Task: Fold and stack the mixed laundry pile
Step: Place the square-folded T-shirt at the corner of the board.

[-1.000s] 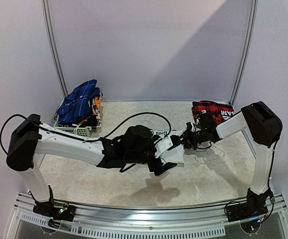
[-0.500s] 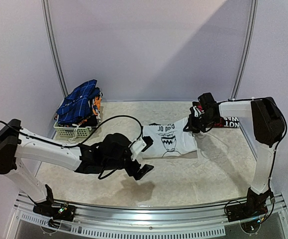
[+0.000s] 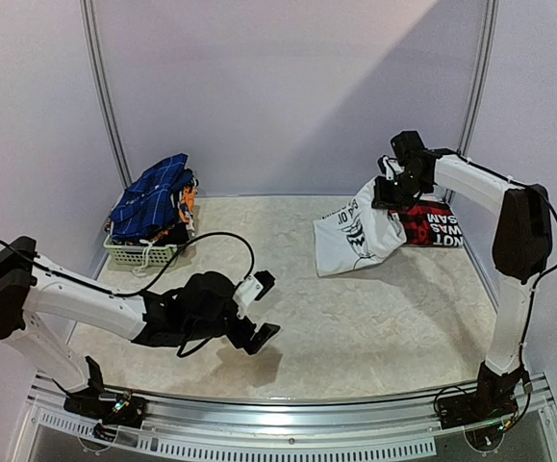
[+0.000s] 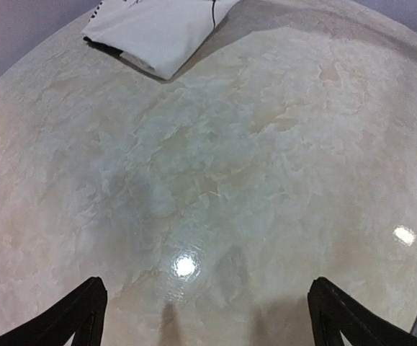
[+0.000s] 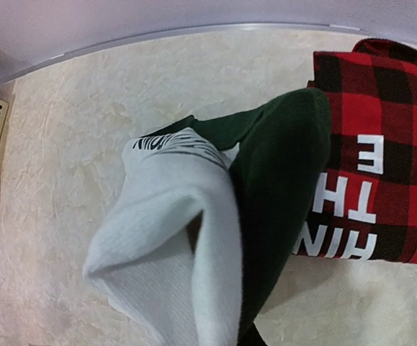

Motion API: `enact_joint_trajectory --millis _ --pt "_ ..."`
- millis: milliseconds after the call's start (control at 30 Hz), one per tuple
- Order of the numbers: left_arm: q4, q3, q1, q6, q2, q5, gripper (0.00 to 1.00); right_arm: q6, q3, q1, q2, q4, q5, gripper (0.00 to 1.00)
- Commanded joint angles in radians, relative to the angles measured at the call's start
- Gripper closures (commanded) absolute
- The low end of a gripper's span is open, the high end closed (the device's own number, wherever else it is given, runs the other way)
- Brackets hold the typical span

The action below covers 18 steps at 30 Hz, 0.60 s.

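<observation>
Hovering near the front of the marbled table (image 3: pixel 355 327), well short of the red-and-black plaid shirt (image 3: pixel 432 223), the left gripper (image 3: pixel 264 306) has its 2 fingers spread, empty. The right gripper (image 3: pixel 393 192) clamps the white T-shirt (image 3: pixel 355 236), which hangs just left of the plaid shirt. The blue checked cloth (image 3: pixel 153 197) tops the white basket (image 3: pixel 148 253) far left of it.

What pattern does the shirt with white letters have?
The shirt is red-and-black plaid, clearest in the right wrist view.
</observation>
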Motion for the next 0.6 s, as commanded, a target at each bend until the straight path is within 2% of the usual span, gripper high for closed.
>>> enact_joint_trajectory --millis 0,300,567 --pt "0.060 -0.039 0.014 -0.027 -0.009 -0.005 0.00 -0.060 0.099 -0.018 0.051 -0.086 0.101 1.00" --pt "0.108 -0.069 0.014 -0.037 0.012 0.020 0.01 -0.141 0.302 -0.032 0.112 -0.163 0.208 1.00" --pt "0.142 -0.084 0.014 -0.044 0.034 0.042 0.00 -0.205 0.377 -0.059 0.118 -0.172 0.285 1.00"
